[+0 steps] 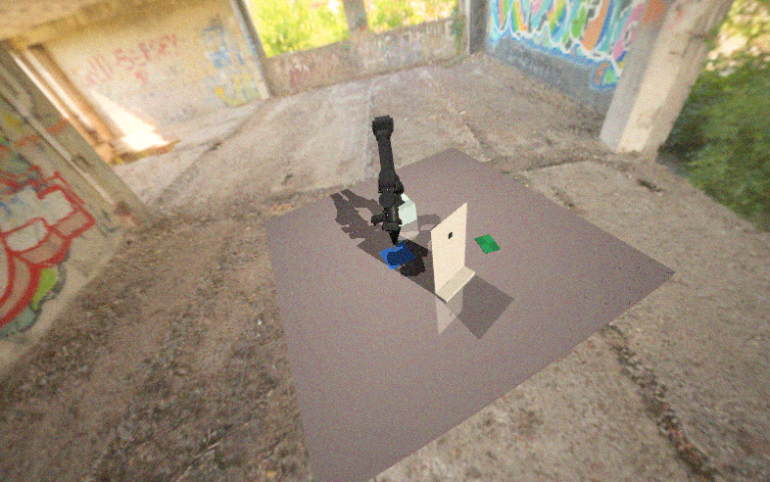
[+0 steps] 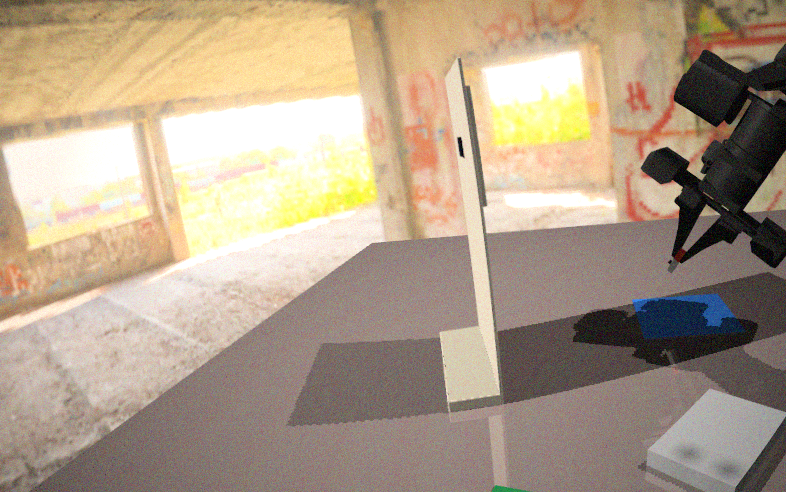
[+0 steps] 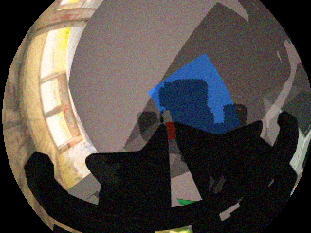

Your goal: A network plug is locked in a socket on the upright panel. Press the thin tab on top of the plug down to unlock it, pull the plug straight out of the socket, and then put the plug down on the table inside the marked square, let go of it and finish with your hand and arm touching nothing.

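My gripper (image 1: 395, 242) (image 2: 678, 255) (image 3: 169, 127) is shut on the network plug (image 2: 672, 264) (image 3: 167, 117), a small grey piece with a red part between the fingertips. The plug points steeply downward and is held above the table, over or close to the blue square (image 1: 391, 264) (image 2: 719, 304) (image 3: 204, 66). The gripper's shadow covers much of that square. The upright cream panel (image 1: 447, 258) (image 2: 476, 243) stands apart from the plug, with a small dark opening (image 1: 450, 235) (image 2: 461, 146) in it. The plug's thin tab is too small to make out.
A green square (image 1: 487, 243) (image 3: 187, 202) lies on the table beyond the panel; its edge shows low in the exterior view. A pale box (image 1: 408, 211) (image 2: 716, 435) stands on the table near the arm. The panel's foot (image 1: 457, 285) (image 2: 469, 365) rests on the table (image 1: 352, 341) (image 2: 232, 417).
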You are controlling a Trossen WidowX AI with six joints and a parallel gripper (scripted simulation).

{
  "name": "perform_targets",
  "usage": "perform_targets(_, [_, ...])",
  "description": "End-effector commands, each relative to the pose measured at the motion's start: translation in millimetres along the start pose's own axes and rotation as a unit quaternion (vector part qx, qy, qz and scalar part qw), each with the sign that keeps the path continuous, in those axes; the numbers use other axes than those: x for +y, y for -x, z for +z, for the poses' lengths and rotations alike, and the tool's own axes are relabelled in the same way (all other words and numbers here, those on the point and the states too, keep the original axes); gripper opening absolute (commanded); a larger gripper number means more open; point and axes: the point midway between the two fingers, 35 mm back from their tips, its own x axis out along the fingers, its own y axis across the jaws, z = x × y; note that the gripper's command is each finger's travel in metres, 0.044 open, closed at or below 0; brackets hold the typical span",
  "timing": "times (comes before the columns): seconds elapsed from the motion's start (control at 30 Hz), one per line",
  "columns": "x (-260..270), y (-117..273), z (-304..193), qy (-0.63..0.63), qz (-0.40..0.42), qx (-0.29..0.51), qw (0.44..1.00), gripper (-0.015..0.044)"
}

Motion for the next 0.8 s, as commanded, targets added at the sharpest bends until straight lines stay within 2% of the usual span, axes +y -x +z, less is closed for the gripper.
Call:
perform_targets(0.0, [-4, -4, 1, -0.003, -0.003, -0.002, 1.0, 0.0])
perform_targets(0.77, [-14, -19, 1, -0.003, -0.004, -0.002, 1.0, 0.0])
